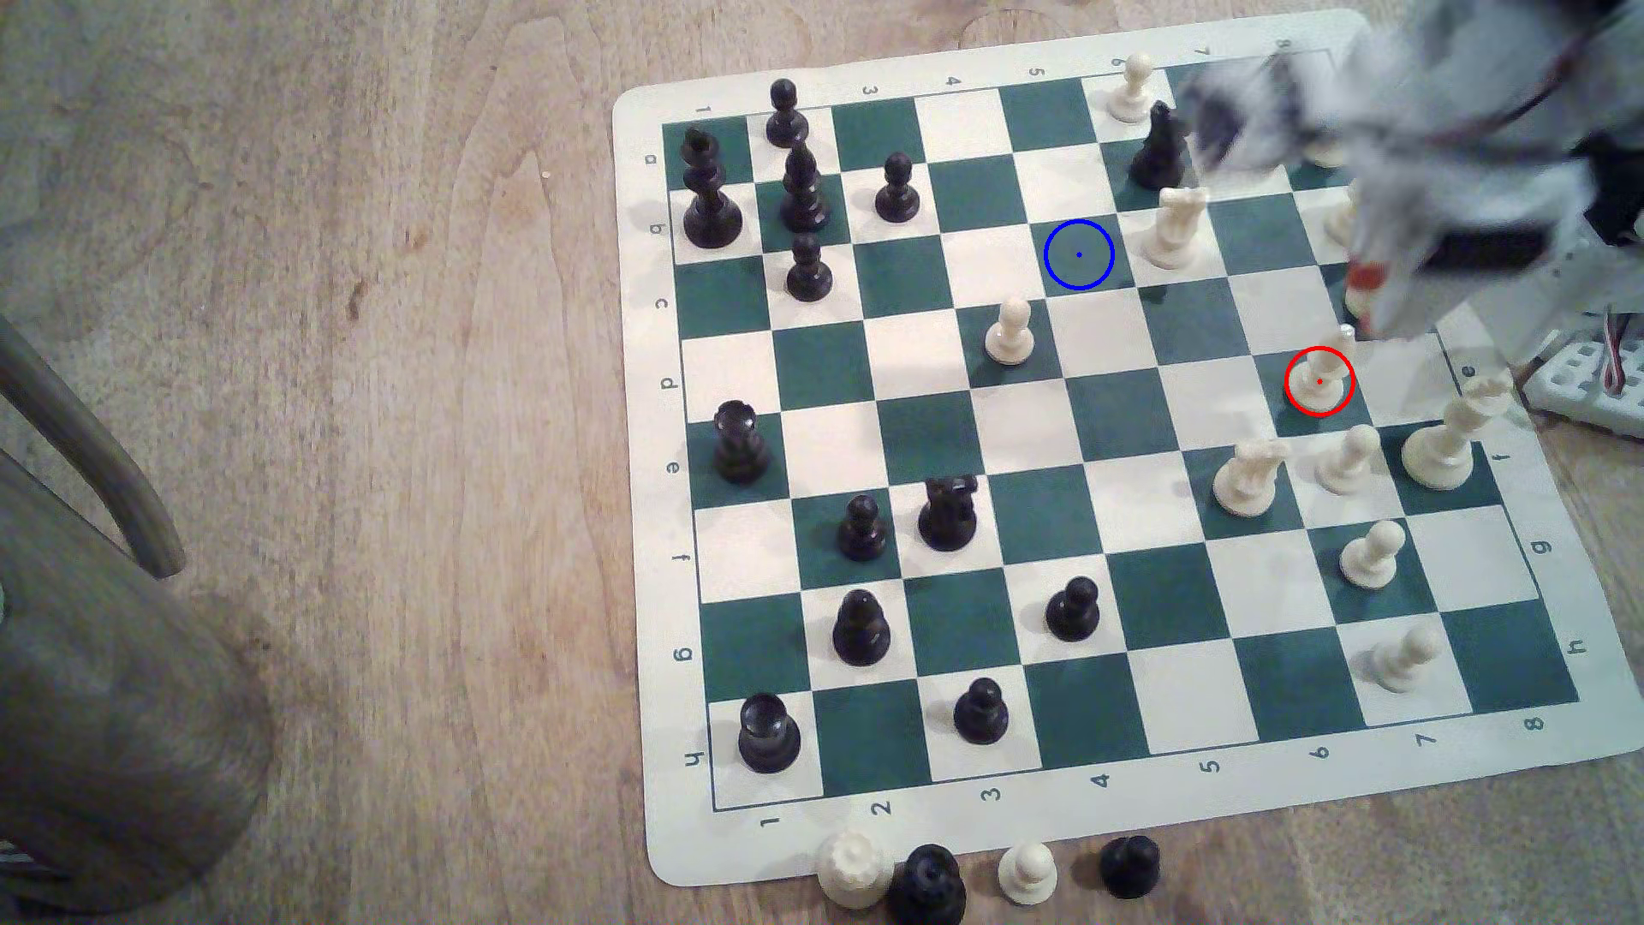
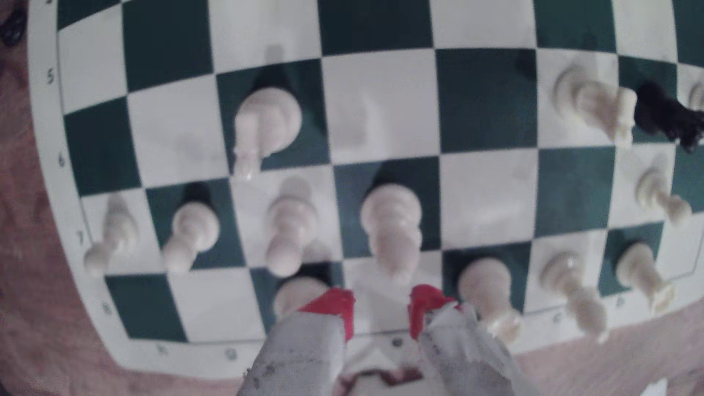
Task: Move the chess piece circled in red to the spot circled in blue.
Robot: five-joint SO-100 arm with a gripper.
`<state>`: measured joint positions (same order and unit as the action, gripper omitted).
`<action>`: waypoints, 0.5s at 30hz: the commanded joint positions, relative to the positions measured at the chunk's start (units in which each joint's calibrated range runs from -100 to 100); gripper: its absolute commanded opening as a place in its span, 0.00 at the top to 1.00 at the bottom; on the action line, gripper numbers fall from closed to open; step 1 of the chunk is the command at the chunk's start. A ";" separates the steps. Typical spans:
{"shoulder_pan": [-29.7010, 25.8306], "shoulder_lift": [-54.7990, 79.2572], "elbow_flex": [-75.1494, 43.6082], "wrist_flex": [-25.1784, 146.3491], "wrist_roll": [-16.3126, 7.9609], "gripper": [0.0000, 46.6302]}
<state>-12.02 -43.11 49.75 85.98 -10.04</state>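
Exterior view: green-and-cream chess mat [image 1: 1103,800] on a pale wooden table [image 1: 356,356]. The chess piece [image 1: 1320,374] stands upright on its red-ringed square near the exterior view's right edge, well apart from the spot [image 1: 1078,254]. Blurred gripper [image 2: 381,304] above it, red-tipped fingers [image 2: 335,304] apart, empty.

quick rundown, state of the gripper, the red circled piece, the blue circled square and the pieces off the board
Gripper: open, red-tipped fingers apart, nothing between them.
Cream-white slim bishop-like chess piece: upright on its red-ringed green square, not gripped.
Blue-ringed dark green square: empty.
Cream rook, black piece, cream pawn and black pawn: off the squares, along the mat's near edge.
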 commanded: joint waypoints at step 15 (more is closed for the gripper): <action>3.22 1.00 3.92 -5.22 1.51 0.74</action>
<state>-10.03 -42.52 53.82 81.27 -9.06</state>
